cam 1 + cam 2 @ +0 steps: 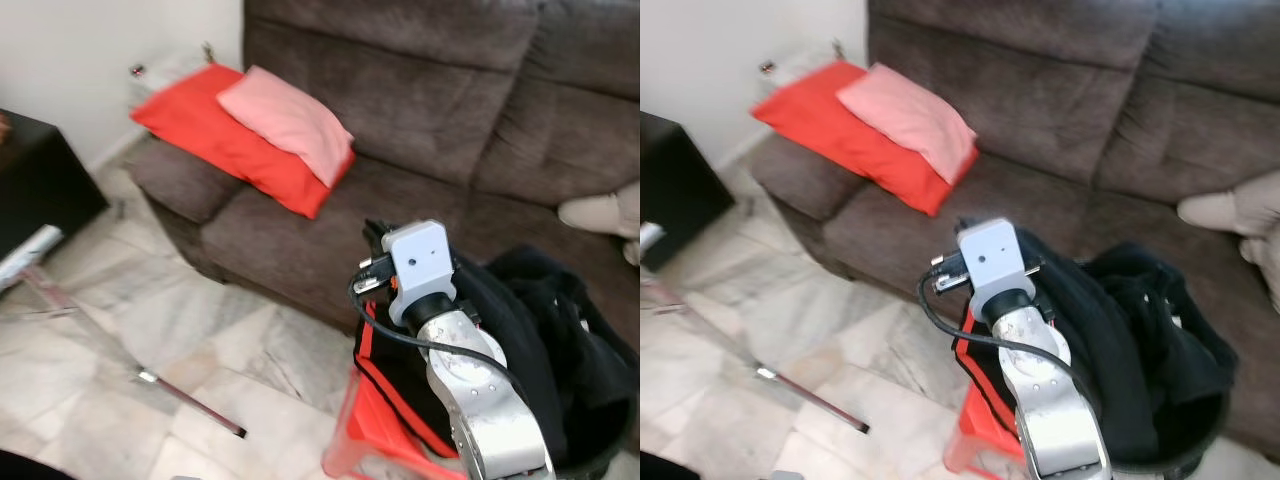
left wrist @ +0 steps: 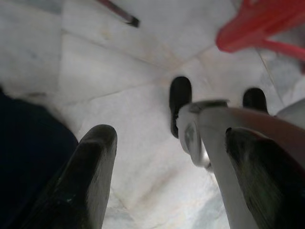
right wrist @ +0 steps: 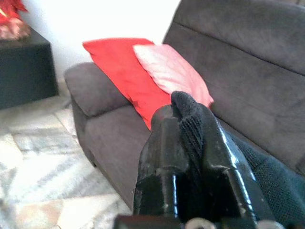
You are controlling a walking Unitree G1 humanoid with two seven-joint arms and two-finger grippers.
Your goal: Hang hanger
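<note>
My right gripper (image 3: 186, 143) is raised in front of the sofa, shut on a fold of black knitted cloth (image 3: 190, 119). From the head views its fingers (image 1: 375, 238) peek out behind the grey wrist camera block. The cloth belongs to a black garment (image 1: 500, 330) that drapes down over a black basket (image 1: 1180, 455). I cannot make out a hanger. My left gripper (image 2: 174, 181) hangs low, open, pointing at the marble floor with nothing between its fingers.
A brown sofa (image 1: 420, 110) carries a red cushion (image 1: 215, 135) and a pink cushion (image 1: 290, 120). A red plastic stool (image 1: 375, 440) stands below the garment. A metal clothes rack stands on the floor; a black cabinet (image 1: 35, 185) is at the left.
</note>
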